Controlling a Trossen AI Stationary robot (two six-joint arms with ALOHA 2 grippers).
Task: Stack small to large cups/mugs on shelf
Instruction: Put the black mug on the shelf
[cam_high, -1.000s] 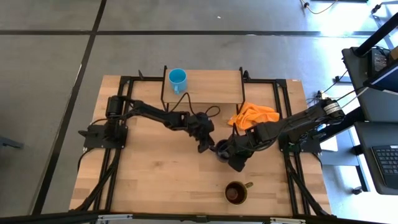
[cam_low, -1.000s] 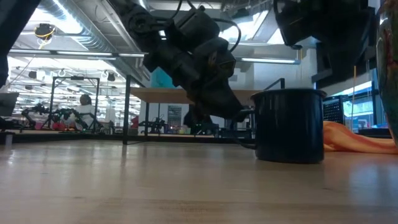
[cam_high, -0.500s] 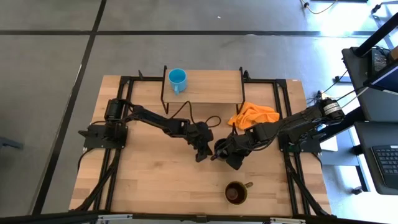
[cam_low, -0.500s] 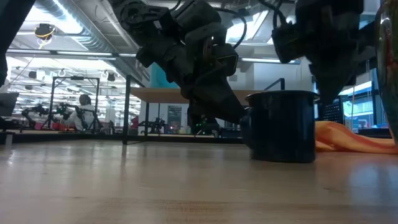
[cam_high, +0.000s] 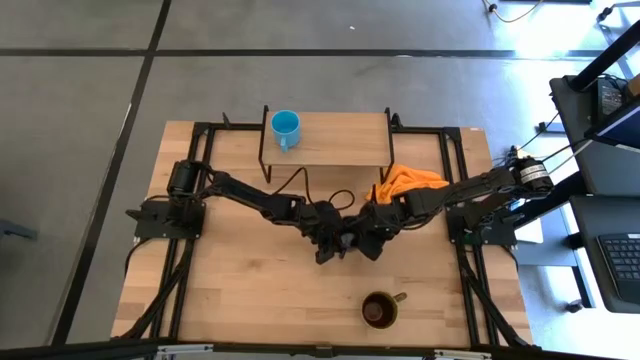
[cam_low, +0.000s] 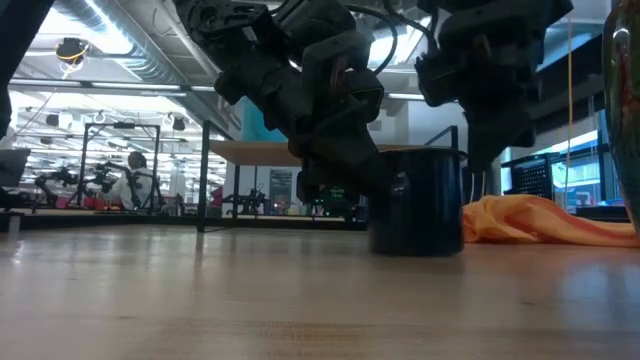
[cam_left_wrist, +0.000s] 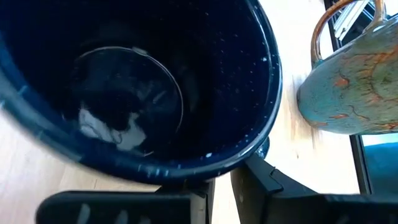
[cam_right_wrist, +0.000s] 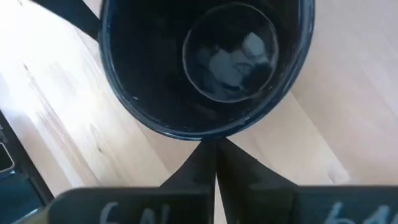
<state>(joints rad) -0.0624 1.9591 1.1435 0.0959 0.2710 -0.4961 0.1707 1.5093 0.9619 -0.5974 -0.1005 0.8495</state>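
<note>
The black mug (cam_low: 415, 200) stands upright on the table's middle, between my two grippers. My left gripper (cam_left_wrist: 221, 193) is at its left, fingers a little apart beside the wall and handle root (cam_left_wrist: 261, 149). My right gripper (cam_right_wrist: 216, 165) is shut at the mug's right side. The light-blue mug (cam_high: 285, 127) stands on the left end of the shelf (cam_high: 340, 135). The brown mug (cam_high: 379, 310) stands near the table's near edge and also shows in the left wrist view (cam_left_wrist: 348, 87). My left gripper has a finger (cam_left_wrist: 267, 186) right by the black mug's handle root; I cannot tell whether it touches. My right gripper meets the mug's outer wall just below the rim (cam_right_wrist: 205, 138) with its shut fingertips, coming from the table's right and slanting down. The mug stands upright on its base.
An orange cloth (cam_high: 412, 182) lies behind the right arm, by the shelf's right end. The shelf's middle and right parts are bare wood. Black frame rails (cam_high: 470, 270) run along both table sides.
My right gripper has gone toward the table's left, and the black mug has slid upright along the table toward my left gripper. My left gripper has come a little toward the near edge, closer to the mug.
</note>
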